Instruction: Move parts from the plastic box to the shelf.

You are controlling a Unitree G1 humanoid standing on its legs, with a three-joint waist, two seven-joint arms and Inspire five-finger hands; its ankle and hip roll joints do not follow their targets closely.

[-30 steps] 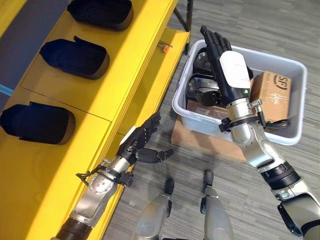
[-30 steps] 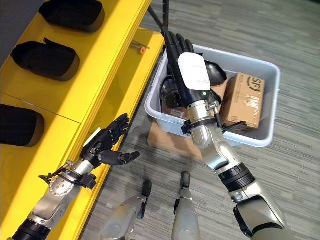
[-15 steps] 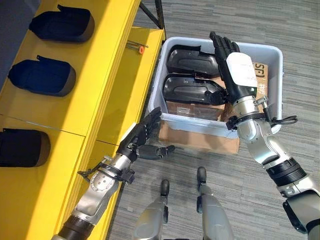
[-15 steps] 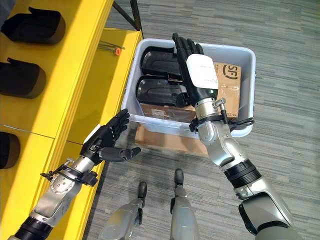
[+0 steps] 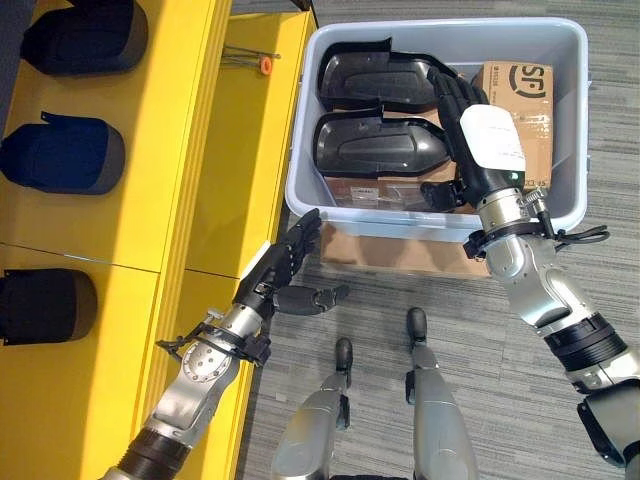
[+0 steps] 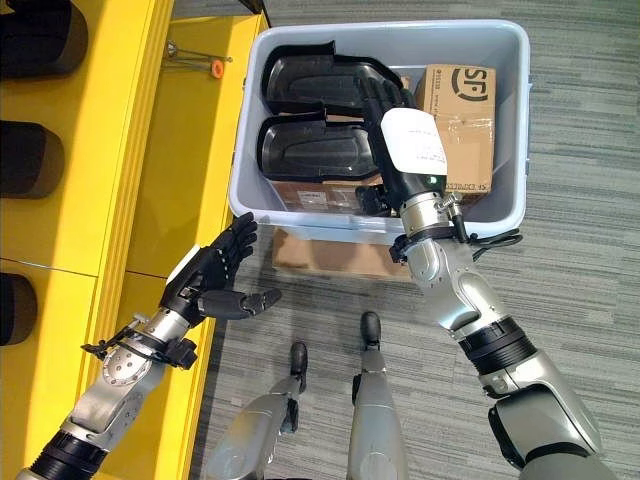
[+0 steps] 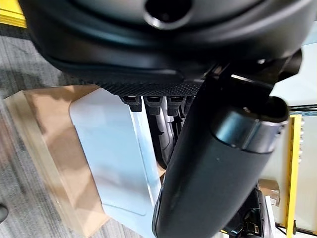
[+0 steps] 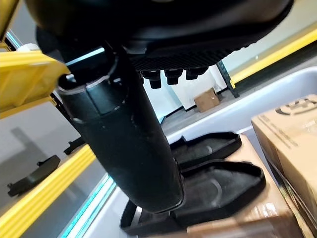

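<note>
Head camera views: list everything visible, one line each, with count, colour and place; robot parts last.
plastic box: one, pale grey-blue, on the floor beside the shelf, standing on flat cardboard.
black parts in the box: two, black, lying side by side in the box's shelf-side half.
cardboard carton: one, brown, in the box's far-right corner.
flat cardboard: one, brown, under the box on the floor.
shelf: one, yellow, to the robot's left.
parts on the shelf: three, dark, in a row on the shelf top.
small orange-tipped item: one, on the shelf's lower ledge.
left hand: open, held low between shelf and box.
right hand: open, fingers straight, over the box's contents.
</note>
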